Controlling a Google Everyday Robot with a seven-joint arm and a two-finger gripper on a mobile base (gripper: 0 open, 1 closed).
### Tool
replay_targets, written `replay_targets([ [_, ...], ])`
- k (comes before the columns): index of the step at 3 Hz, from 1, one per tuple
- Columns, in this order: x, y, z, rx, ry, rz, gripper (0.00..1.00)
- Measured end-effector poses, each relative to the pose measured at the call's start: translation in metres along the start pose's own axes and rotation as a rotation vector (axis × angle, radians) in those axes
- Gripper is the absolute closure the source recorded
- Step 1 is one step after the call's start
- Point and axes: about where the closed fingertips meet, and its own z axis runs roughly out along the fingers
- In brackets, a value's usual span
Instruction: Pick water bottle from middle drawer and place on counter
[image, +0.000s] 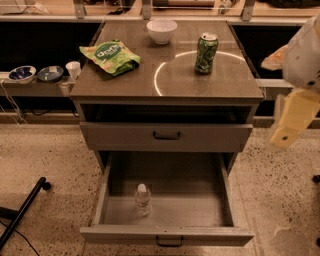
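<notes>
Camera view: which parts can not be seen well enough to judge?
All in the camera view:
Hand, right edge beside the counter: partly cut off by the frame.
Bottle in the open lower drawer: label too small to read.
Upper drawer: inside hidden behind its front.
</notes>
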Motion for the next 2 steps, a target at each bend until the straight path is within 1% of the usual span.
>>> replay_targets([
  [1, -0.062, 0.049, 0.086, -0.12, -0.232, -0.071, 0.0],
  [2, -0.081, 0.072, 0.147, -0.163, -0.327, -0.156, 0.0],
])
